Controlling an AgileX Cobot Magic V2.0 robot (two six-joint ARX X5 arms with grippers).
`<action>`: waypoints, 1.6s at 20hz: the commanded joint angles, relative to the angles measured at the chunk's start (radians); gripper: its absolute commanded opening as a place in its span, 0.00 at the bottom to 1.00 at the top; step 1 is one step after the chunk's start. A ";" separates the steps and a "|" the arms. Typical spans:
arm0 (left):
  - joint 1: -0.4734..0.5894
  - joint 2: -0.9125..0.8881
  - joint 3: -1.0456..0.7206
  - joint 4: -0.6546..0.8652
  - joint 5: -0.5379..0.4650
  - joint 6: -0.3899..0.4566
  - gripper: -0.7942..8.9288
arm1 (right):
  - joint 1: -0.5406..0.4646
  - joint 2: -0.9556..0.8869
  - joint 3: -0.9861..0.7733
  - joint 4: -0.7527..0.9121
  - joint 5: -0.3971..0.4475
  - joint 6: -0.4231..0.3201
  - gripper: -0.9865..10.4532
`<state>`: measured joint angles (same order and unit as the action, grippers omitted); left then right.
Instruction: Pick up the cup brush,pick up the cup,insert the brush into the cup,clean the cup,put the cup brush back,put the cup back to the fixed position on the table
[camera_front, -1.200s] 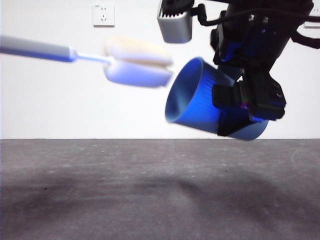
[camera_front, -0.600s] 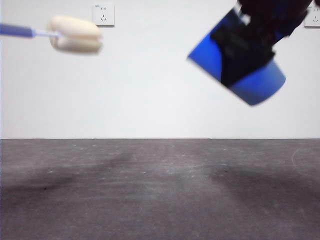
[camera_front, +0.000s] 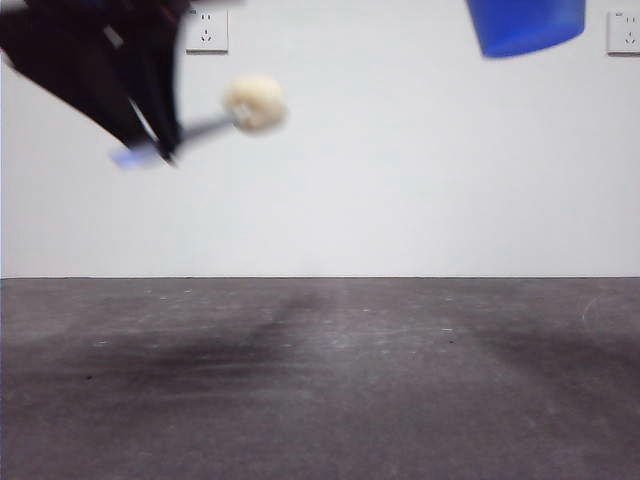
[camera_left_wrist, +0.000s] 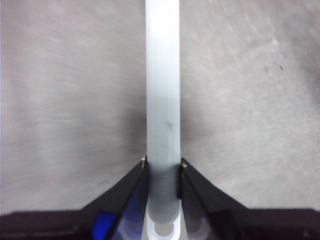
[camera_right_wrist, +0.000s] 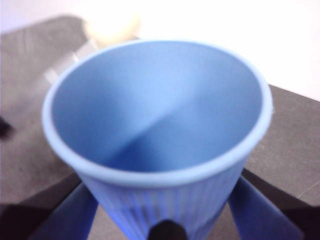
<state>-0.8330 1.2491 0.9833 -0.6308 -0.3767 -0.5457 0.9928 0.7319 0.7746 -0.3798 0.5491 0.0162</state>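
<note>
My left gripper (camera_left_wrist: 162, 167) is shut on the pale handle of the cup brush (camera_left_wrist: 162, 90), which runs straight out between its two black jaws. In the front view that arm is a dark blur at the upper left, and the cup brush's cream sponge head (camera_front: 254, 103) sticks out to its right, high above the table (camera_front: 320, 380). The blue ribbed cup (camera_right_wrist: 160, 125) is held in my right gripper (camera_right_wrist: 162, 220), its open mouth facing the wrist camera and empty. Only the cup's base (camera_front: 525, 25) shows at the front view's top right edge.
A white wall with two sockets (camera_front: 206, 30) stands behind the table. The blurred sponge head (camera_right_wrist: 111, 22) shows beyond the cup's rim in the right wrist view. Nothing else stands on the table.
The cup has risen and swung upright, nearly out of the top of the view. The brush has pulled away from it; the left arm has come into view and the sponge head still points to the right.
</note>
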 joint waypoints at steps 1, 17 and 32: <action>0.041 0.107 -0.010 0.100 0.064 -0.037 0.07 | 0.002 -0.045 0.003 -0.010 -0.001 0.040 0.07; 0.128 0.501 -0.010 0.323 0.200 -0.098 0.07 | 0.002 -0.124 0.003 -0.102 0.000 0.089 0.07; 0.128 0.386 -0.008 0.233 0.255 0.030 0.51 | -0.048 0.031 -0.059 0.053 -0.002 0.133 0.07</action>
<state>-0.7063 1.6451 0.9825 -0.3996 -0.1207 -0.5331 0.9474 0.7605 0.7326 -0.3344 0.5480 0.1356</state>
